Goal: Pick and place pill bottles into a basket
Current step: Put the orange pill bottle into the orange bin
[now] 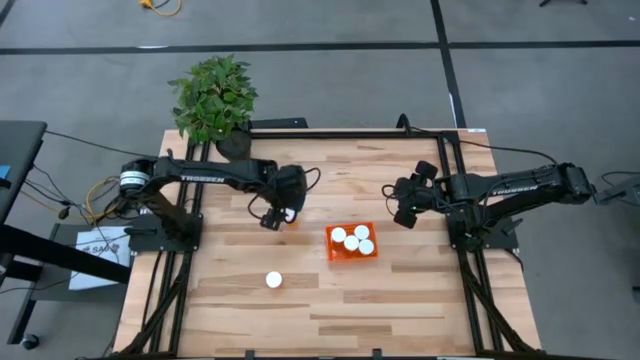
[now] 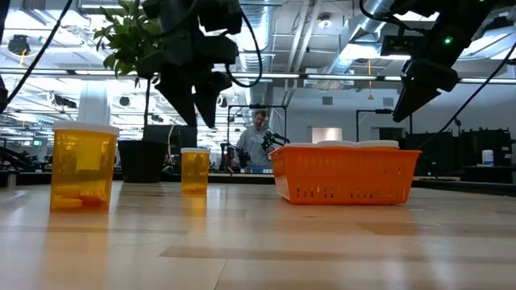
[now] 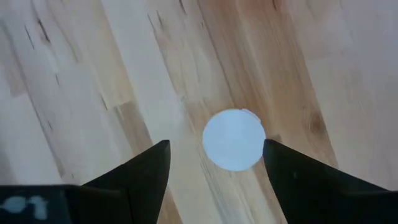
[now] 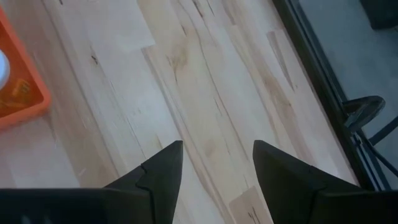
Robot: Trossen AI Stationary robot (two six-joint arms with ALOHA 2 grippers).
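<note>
A: Nearest bottle [image 2: 82,167]?
B: Alone, front table. Left gripper [image 3: 214,163] hangs, fingers apart, over another bottle [image 3: 234,139].
A: Right gripper [image 4: 217,163]?
B: Raised beside basket [image 1: 351,242], fingers apart, empty.

Orange perforated basket [image 1: 351,254]; 4 white-capped, seemingly amber bottles [image 1: 352,240]

Six pill bottles: four stand in the one orange basket [image 1: 351,256], two on the table — one [image 1: 273,280] alone near the front, one [image 3: 234,139] under the left gripper [image 1: 272,217]. One potted plant [image 1: 213,96], two arms
</note>
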